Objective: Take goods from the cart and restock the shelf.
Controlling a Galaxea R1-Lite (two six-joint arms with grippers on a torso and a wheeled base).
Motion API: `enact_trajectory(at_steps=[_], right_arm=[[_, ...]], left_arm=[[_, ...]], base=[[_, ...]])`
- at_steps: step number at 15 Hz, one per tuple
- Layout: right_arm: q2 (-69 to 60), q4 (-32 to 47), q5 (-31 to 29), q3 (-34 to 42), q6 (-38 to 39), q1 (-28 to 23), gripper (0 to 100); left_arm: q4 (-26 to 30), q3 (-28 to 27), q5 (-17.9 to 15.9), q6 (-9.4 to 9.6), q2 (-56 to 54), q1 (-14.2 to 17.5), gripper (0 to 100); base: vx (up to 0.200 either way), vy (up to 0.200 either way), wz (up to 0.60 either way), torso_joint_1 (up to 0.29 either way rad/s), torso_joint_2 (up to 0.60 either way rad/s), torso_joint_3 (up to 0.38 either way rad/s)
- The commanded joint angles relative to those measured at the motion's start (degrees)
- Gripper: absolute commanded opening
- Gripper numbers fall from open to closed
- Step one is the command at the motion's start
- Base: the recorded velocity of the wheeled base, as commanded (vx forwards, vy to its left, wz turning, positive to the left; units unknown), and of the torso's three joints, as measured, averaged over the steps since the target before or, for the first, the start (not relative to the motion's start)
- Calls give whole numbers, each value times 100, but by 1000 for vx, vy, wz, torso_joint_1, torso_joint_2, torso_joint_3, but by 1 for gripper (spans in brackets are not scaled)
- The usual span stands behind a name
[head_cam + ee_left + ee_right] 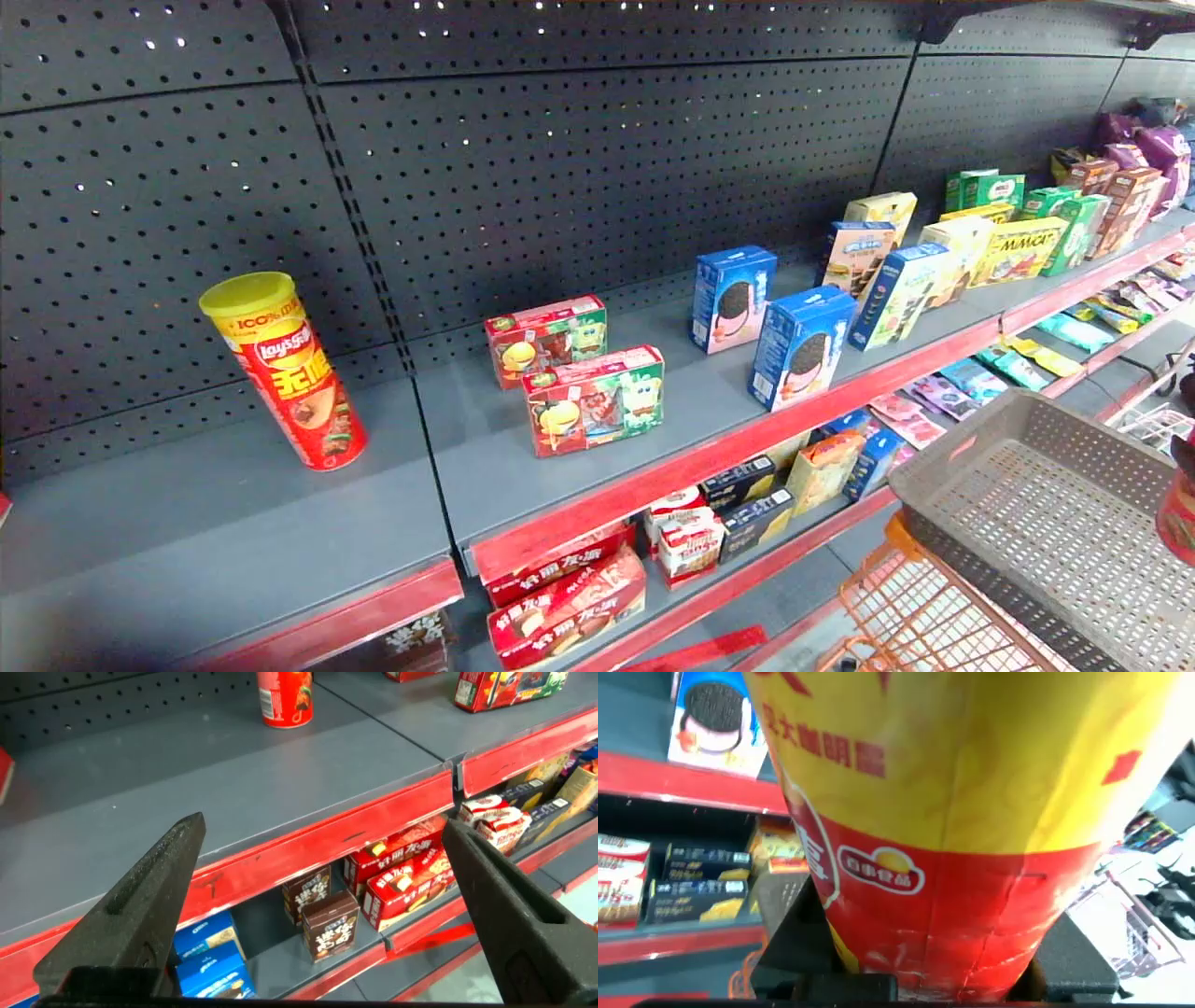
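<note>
held chips can: red and yellow tube, also seen at the right edge of the head view, just above the grey basket, well off the shelf.
right gripper: clamped on the tube, one dark finger on each side of it.
step (my read): carry it over and stand it on the shelf. Can is out of the basket, not placed yet.
target: bare upper shelf board, beside the matching chips can standing upright near the pegboard.
how: keep the tube vertical, clear the red front rail, land the base flat, and let go only once it is seated.
risk: tall, narrow tube, likely tippy. Leave a gap so the standing can isn't knocked.
left gripper: wide open, nothing in it, in front of the rail.
surface: flat, smooth grey board.
room: cartoon snack boxes and blue cookie boxes further along. Orange cart sits under the basket.
</note>
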Motion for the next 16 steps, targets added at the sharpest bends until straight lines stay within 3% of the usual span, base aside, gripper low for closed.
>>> enact_trajectory(at_steps=[1, 3, 8, 16], right_arm=[[11, -7, 8, 6, 19, 101, 0], [19, -7, 8, 15, -7, 136, 0], [19, -7, 8, 6, -25, 250, 0], [-16, 11, -27, 6, -16, 374, 0]], left_arm=[[-3, 1, 1, -3, 5, -1, 100], [-3, 1, 1, -3, 5, -1, 100], [-3, 1, -8, -3, 5, -1, 100], [-3, 1, -8, -3, 5, -1, 100]], base=[[0, 0, 0, 0, 0, 0], [0, 0, 0, 0, 0, 0], [0, 0, 600, 3, 1, 2], [0, 0, 0, 0, 0, 0]])
